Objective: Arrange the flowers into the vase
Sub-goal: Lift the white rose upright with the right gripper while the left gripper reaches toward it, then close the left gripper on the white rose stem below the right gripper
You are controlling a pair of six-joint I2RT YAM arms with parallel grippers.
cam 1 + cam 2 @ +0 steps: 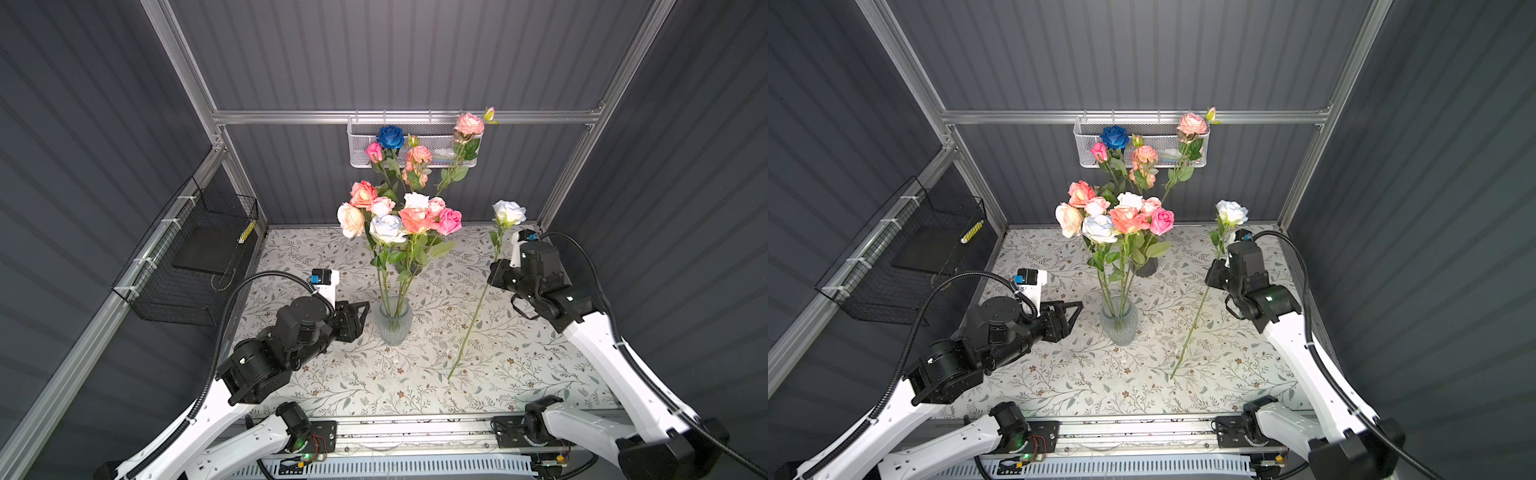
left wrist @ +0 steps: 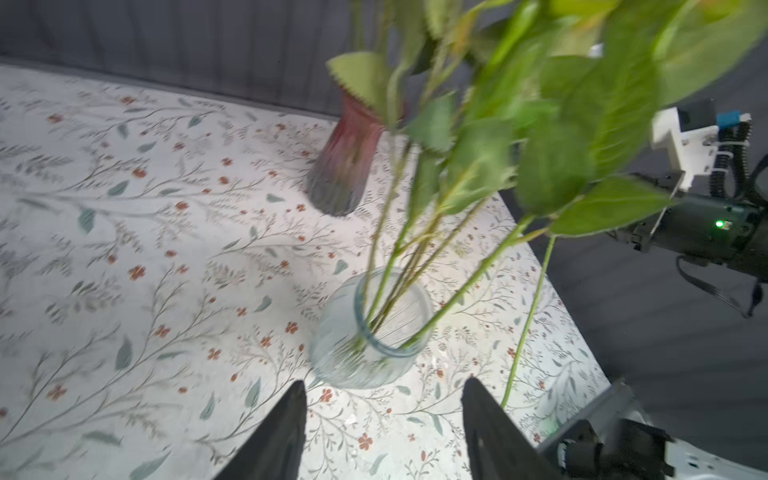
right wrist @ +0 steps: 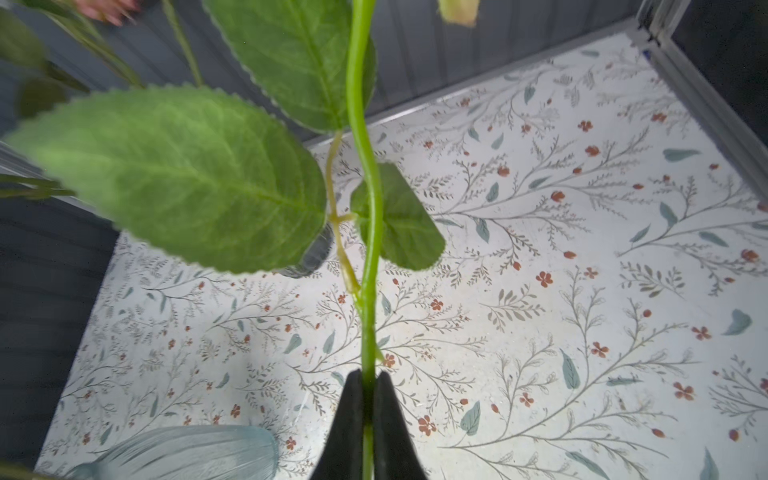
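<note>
Here, our right gripper (image 3: pixel 366 376) pinches the green stem of a white rose (image 1: pixel 509 212) just below its leaves. It holds the rose tilted over the counter (image 1: pixel 519 365), head up toward the back wall and cut end low toward the front. Our left gripper (image 2: pixel 383 382) is spread and empty, just beside the clear glass vase (image 1: pixel 394 322). Most of the flowers (image 1: pixel 399 216) stand in that vase. A few more rise from a darker vase (image 2: pixel 347 162) behind it, in front of a white mesh basket (image 1: pixel 361 149) on the wall.
</note>
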